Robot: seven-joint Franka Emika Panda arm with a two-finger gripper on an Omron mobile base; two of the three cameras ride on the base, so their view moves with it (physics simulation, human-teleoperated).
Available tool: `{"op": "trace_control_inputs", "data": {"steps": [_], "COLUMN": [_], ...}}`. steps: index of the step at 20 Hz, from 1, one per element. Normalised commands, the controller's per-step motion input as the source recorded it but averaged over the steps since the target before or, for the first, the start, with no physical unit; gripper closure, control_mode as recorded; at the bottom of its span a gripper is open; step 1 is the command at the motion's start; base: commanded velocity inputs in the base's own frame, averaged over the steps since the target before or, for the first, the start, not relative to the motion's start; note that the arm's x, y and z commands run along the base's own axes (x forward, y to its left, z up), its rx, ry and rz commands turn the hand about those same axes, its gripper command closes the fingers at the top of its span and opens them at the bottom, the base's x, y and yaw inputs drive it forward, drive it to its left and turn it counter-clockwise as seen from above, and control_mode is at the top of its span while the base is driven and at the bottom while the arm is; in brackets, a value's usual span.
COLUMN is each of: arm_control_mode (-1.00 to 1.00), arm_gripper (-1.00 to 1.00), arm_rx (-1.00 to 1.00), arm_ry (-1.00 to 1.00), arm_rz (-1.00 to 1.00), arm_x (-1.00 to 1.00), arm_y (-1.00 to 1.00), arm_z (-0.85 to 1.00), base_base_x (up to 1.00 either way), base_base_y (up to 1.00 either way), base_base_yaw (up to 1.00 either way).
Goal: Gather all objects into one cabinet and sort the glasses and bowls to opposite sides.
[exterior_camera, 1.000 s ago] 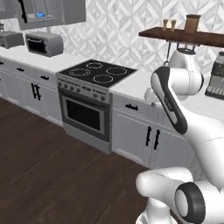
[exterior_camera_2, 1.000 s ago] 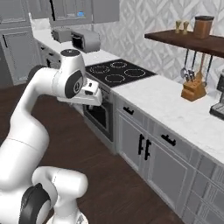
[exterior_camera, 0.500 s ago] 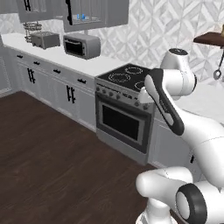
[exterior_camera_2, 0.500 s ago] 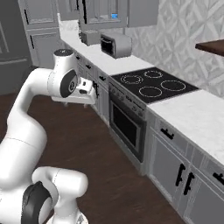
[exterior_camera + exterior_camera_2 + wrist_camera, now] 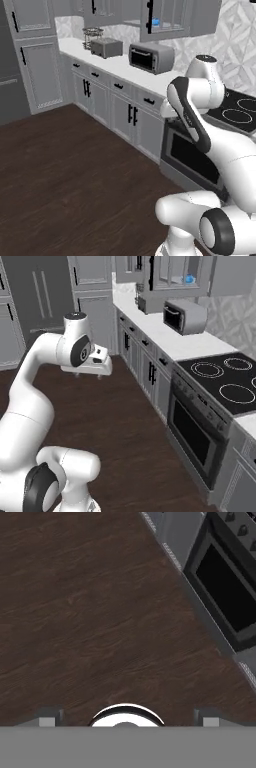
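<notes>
The white arm's two-finger tool (image 5: 125, 719) hangs over the dark-brown wooden plank floor (image 5: 90, 612), pointing down at it; in the hand view its two small dark fingertips (image 5: 47, 718) rise at the bottom edge far apart, so the tool stands wide open with nothing between its jaws. In the right base view the tool (image 5: 92, 372) sits at about nine o'clock, well apart from the long white surface (image 5: 175, 338) that runs along the wall. The squat glossy blue vessel (image 5: 155, 22) stands inside the grey wall cabinet with glazed doors (image 5: 170, 17) at about twelve o'clock in the left base view, above the surface; in the right base view the same blue vessel (image 5: 189, 279) shows at about one o'clock behind the cabinet's glass. Below it on the surface sits a silver toaster oven with a dark window (image 5: 151, 57), and farther along, toward eleven o'clock, a silver toaster (image 5: 106, 48) with a wire rack just beside it. A black glass cooktop with ring marks (image 5: 225, 378) lies at three o'clock in the right base view, above a stainless oven with a dark door (image 5: 192, 438). Grey base cabinets with short black pulls (image 5: 107, 102) stand under the surface. In the hand view the oven door (image 5: 227, 594) lies at about two o'clock.
</notes>
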Motion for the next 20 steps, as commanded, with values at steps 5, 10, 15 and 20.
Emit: {"op": "trace_control_inputs", "data": {"steps": [5,10,15,20], "arm_control_mode": [1.00,1.00,1.00,1.00], "arm_gripper": [-1.00,-1.00,-1.00,-1.00], "arm_rx": [0.00,0.00,0.00,0.00], "arm_ry": [0.00,0.00,0.00,0.00], "arm_rz": [0.00,0.00,0.00,0.00], "arm_x": [0.00,0.00,0.00,0.00], "arm_y": [0.00,0.00,0.00,0.00], "arm_z": [0.00,0.00,0.00,0.00], "base_base_x": [1.00,1.00,1.00,1.00], "base_base_y": [0.99,0.94,0.33,0.08], "base_base_yaw": [0.20,0.14,0.00,-0.01]}}
